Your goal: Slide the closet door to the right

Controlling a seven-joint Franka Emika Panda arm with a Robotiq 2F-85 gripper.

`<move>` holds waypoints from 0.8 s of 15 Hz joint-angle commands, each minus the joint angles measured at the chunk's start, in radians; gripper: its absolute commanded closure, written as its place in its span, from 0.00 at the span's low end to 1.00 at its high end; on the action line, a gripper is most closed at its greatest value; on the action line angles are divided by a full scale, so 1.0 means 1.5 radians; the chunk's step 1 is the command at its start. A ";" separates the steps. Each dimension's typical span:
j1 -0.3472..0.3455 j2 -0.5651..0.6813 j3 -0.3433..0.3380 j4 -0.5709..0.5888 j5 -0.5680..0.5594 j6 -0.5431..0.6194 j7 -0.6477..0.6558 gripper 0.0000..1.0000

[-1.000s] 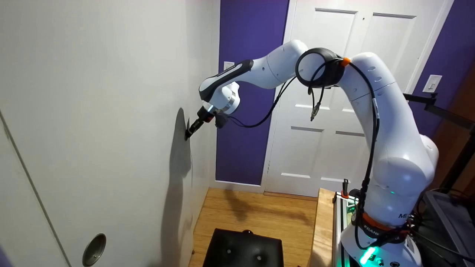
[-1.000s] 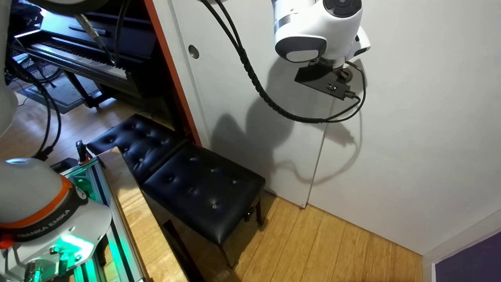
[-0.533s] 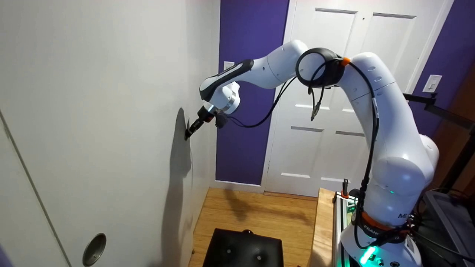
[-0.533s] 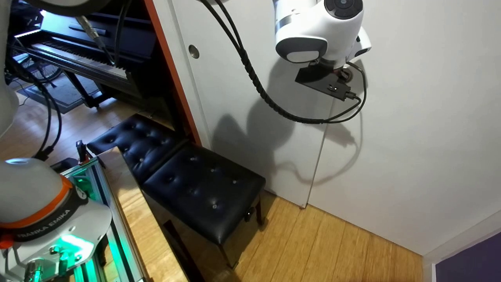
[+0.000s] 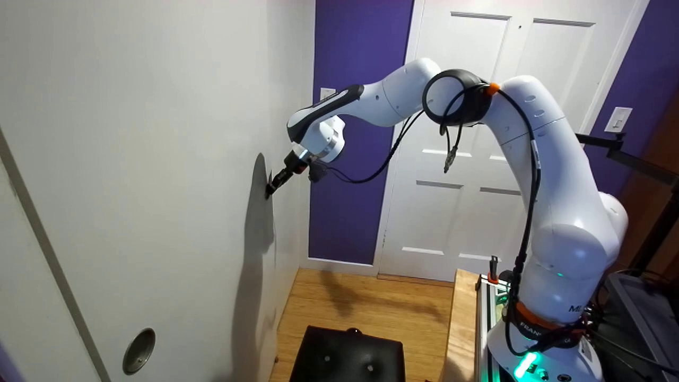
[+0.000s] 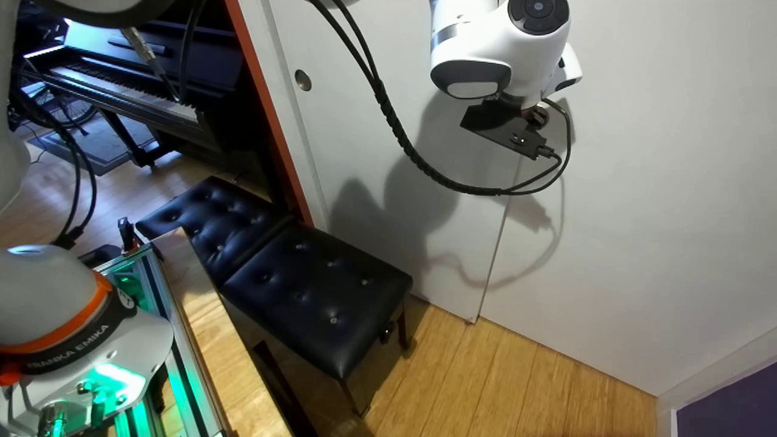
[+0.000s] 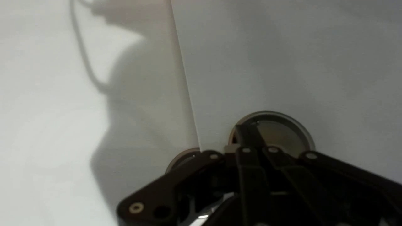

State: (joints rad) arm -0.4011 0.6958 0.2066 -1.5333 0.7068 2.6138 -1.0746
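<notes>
The closet door is a flat white panel, seen in both exterior views (image 5: 159, 185) (image 6: 364, 133) and in the wrist view (image 7: 238, 78). It has a round metal finger pull (image 7: 285, 135) near one edge. Another round pull (image 5: 139, 351) is near its opposite edge, also in an exterior view (image 6: 303, 80). My gripper (image 7: 251, 135) looks shut, with its fingertips inside the first pull, against its left rim in the wrist view. In an exterior view the gripper (image 5: 270, 191) touches the door. In the other, the wrist and its camera hide the fingers.
A second white panel (image 7: 141, 94) lies behind the door's edge, its pull (image 7: 182, 158) partly covered. Black tufted benches (image 6: 315, 291) stand below, near the door. The robot's wooden table (image 6: 224, 340) is beside them. A purple wall (image 5: 350, 212) and a raised-panel door (image 5: 440, 223) are beyond.
The closet door has slid slightly to the right, with the arm and gripper moving along. The dark gap at its left edge is wider in an exterior view.
</notes>
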 commanded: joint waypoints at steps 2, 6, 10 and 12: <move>-0.010 0.049 -0.012 0.108 0.014 0.039 0.010 1.00; -0.015 0.076 -0.027 0.162 0.005 0.034 0.031 1.00; -0.020 0.108 -0.049 0.232 -0.024 0.024 0.046 1.00; -0.022 0.133 -0.065 0.275 -0.050 0.010 0.063 1.00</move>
State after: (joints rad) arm -0.4207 0.8225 0.1291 -1.3038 0.6829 2.6196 -1.0351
